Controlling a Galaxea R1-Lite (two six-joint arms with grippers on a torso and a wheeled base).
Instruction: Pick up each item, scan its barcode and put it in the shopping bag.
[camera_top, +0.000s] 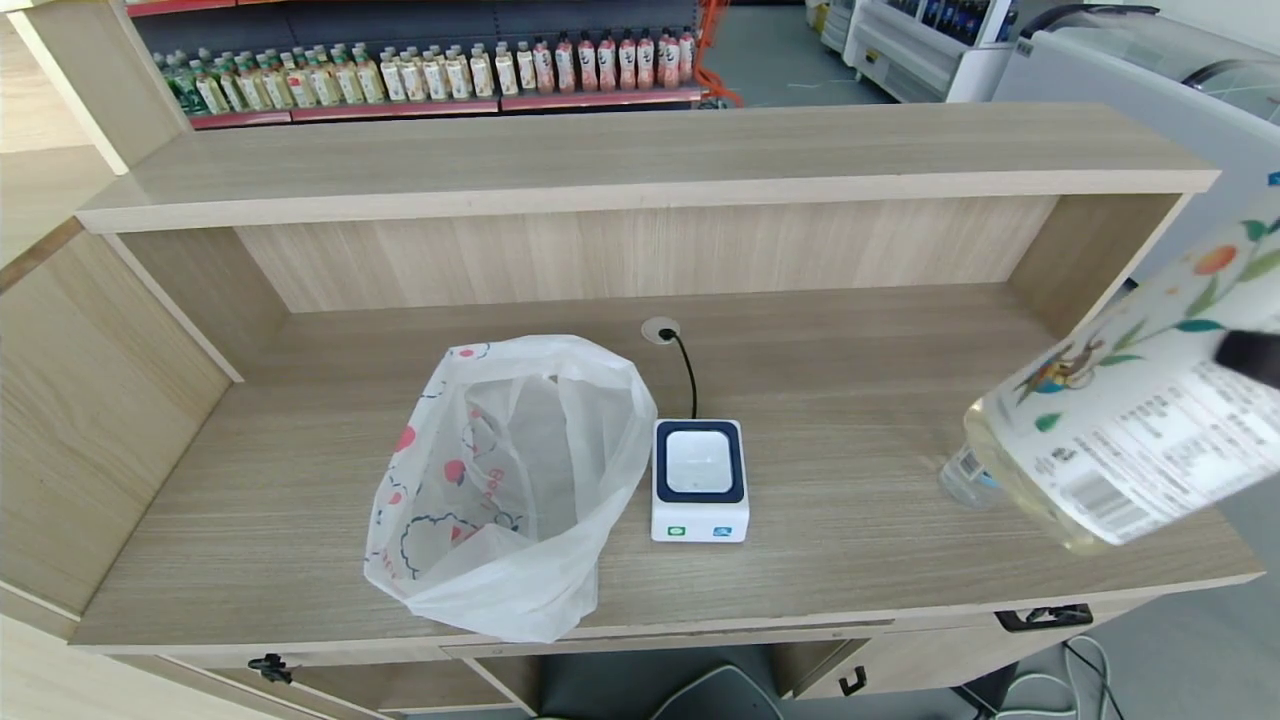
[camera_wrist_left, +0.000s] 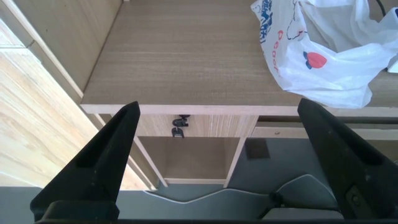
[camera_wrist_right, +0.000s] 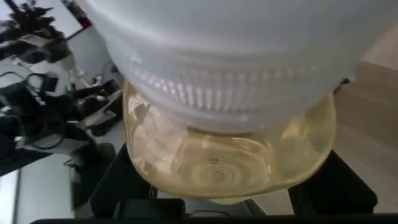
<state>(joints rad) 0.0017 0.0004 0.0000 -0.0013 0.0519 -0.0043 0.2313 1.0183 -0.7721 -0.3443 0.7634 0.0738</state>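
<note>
Bottle (camera_top: 1130, 430) aloft (tilted) — bag (camera_top: 500, 480), scanner (camera_top: 699, 478)

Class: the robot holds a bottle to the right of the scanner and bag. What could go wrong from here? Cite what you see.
1. The large bottle hangs tilted in the right end effector; it may slip while being turned.
2. Its barcode faces upward, as does the scanner, so the scan may miss unless rotated.
3. The shopping bag stands open near the counter's front edge; the bottle could snag its rim and drag it off.
</note>
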